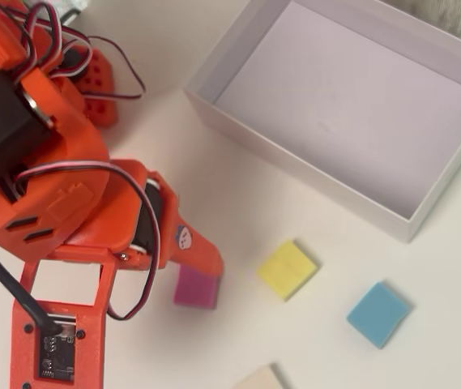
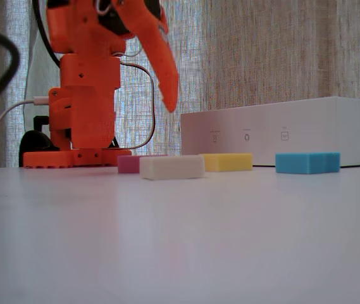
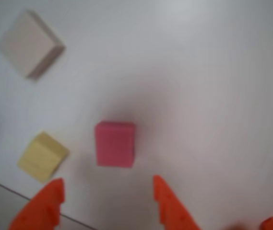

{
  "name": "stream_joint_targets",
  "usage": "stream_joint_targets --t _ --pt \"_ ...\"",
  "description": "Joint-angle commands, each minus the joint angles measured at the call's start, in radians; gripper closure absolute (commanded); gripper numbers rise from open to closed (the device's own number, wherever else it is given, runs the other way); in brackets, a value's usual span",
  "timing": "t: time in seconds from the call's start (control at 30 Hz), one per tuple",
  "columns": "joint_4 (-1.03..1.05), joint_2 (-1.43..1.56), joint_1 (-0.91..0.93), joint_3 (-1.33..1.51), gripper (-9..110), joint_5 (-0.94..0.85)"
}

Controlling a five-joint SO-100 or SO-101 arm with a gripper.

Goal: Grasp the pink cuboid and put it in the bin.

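Your orange claw (image 3: 108,194) hangs wide open and empty above the matte pink cuboid (image 3: 115,143), flanked by a yellow foam block (image 3: 42,156) and a cream block (image 3: 29,44).

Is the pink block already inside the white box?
No, the pink block lies on the table, outside the empty white box.

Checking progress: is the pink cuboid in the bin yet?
Out. The pink cuboid lies on the table, ahead of the open tool; the bin holds nothing.
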Motion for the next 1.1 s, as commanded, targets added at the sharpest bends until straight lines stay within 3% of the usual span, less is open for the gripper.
stream_joint_targets --t 0.0,0.43,0.87,1.07 --pt "-0.040 -0.005 0.006 0.031 78 -0.011" --pt "-0.256 -0.147 -0.015 0.071 78 -0.011" --pt "-0.328 -0.202 0.012 0.141 79 -0.003" --pt "-0.327 -0.210 0.017 0.141 94 -0.003"
